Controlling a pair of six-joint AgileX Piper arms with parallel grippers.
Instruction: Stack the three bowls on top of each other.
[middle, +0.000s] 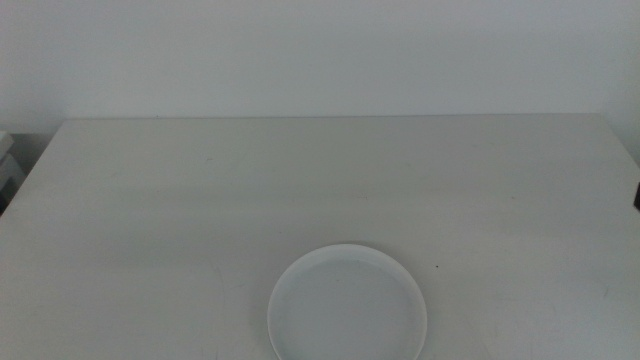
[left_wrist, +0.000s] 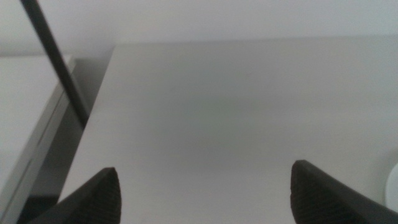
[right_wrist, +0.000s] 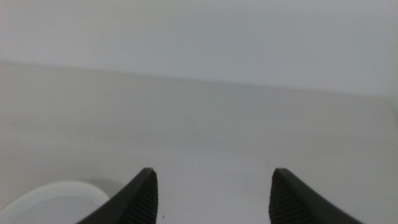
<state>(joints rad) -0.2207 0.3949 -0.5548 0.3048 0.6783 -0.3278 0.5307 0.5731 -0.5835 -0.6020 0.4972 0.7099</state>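
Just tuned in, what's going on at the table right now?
Nothing is being handled. One pale bowl sits alone at the near edge of the table; no other bowls are in view and nothing is stacked. The left gripper and right gripper both hang open and empty over bare tabletop, out of the middle view.

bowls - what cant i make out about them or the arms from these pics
- Bowl, middle view: its near rim is cut off by the picture's bottom edge. Whether other bowls lie stacked under it cannot be told.
- Left wrist view: only a pale sliver shows at the frame edge; too little to identify.
- Right wrist view: a pale round edge is cut by the frame and partly hidden by a jaw.
- Both arms are out of the middle view; left gripper and right gripper stand open.
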